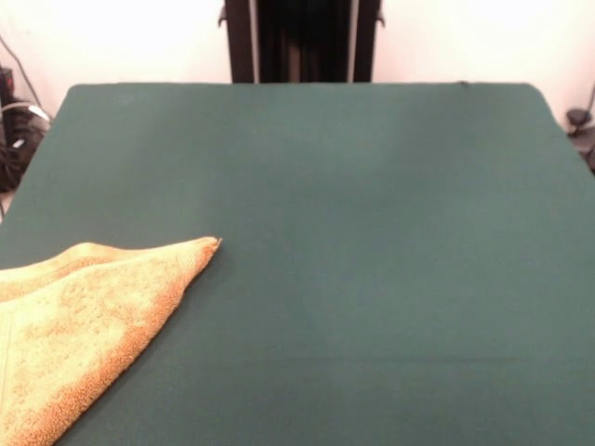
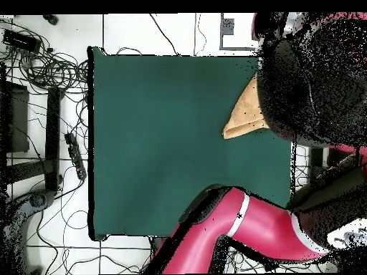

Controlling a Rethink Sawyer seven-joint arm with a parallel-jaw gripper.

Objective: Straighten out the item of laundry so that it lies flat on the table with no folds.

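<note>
The item of laundry [image 1: 79, 325] is an orange-yellow terry towel at the table's near left corner in the front view. It is folded over, with a pointed corner aimed toward the table's middle, and its left and lower parts run out of the picture. In the overhead view the towel [image 2: 245, 118] shows as a small triangle at the right edge of the green table [image 2: 165, 143], partly hidden under a big dark part of the arm [image 2: 308, 79]. The red arm [image 2: 247, 229] reaches up from the bottom. Neither view shows the gripper.
The green table [image 1: 372, 232] fills most of the front view. Cables and a power strip [image 2: 75, 154] lie on the floor along the table's left side in the overhead view. More cables [image 1: 19, 130] sit past the table's far left corner in the front view.
</note>
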